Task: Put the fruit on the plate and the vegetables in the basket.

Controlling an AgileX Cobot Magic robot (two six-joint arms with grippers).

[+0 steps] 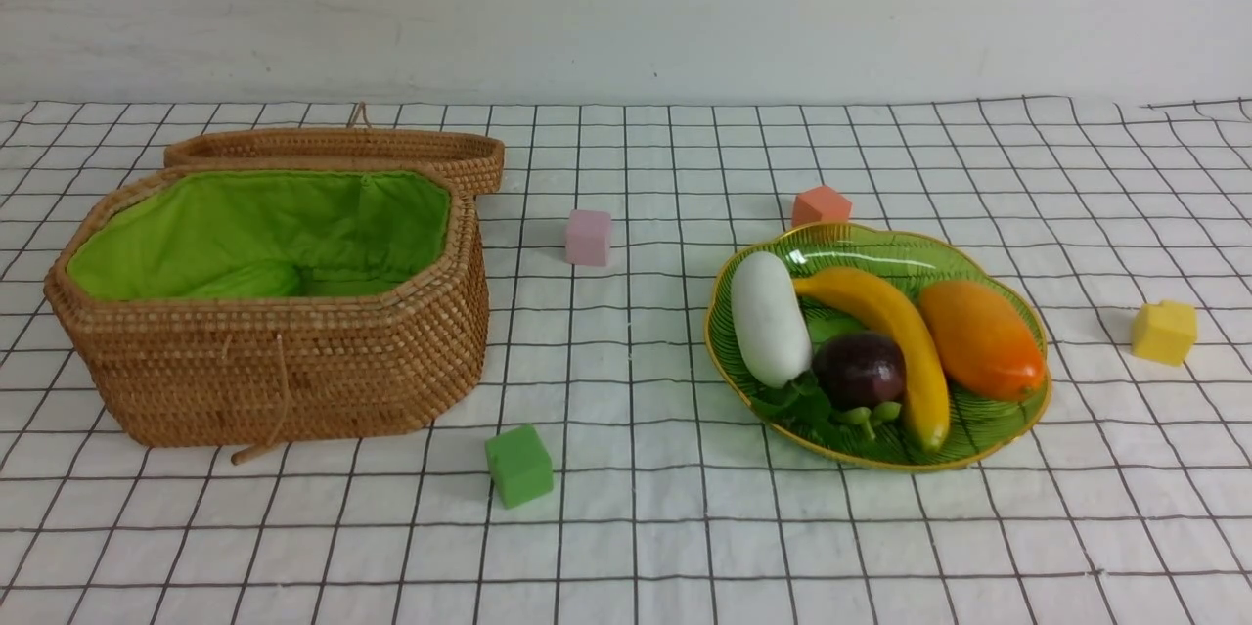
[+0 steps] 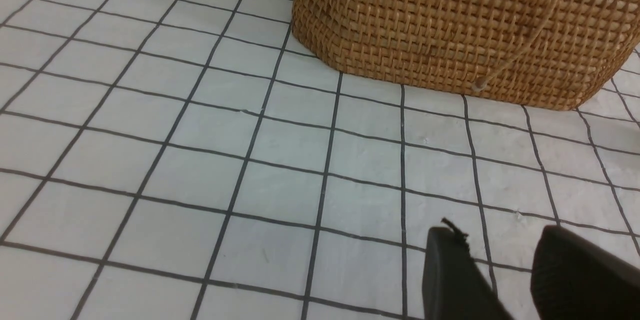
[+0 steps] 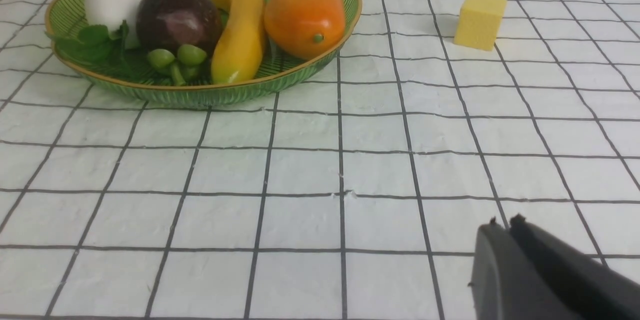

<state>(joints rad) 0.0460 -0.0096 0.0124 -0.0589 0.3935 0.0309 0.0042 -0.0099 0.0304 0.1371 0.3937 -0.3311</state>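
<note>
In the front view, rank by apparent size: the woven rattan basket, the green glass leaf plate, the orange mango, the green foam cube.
1. Woven rattan basket
2. Green glass leaf plate
3. Orange mango
4. Green foam cube, though it sits nearest the camera.

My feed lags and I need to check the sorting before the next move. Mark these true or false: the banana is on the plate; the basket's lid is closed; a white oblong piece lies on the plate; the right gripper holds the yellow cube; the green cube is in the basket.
1. The banana is on the plate. True.
2. The lid of the basket is closed. False: it is folded back behind the open basket.
3. A white oblong piece lies on the plate. True, beside the mangosteen.
4. The right gripper holds the yellow cube. False: it is shut on nothing; the cube sits on the cloth.
5. The green cube is in the basket. False: it sits on the cloth outside it.
</note>
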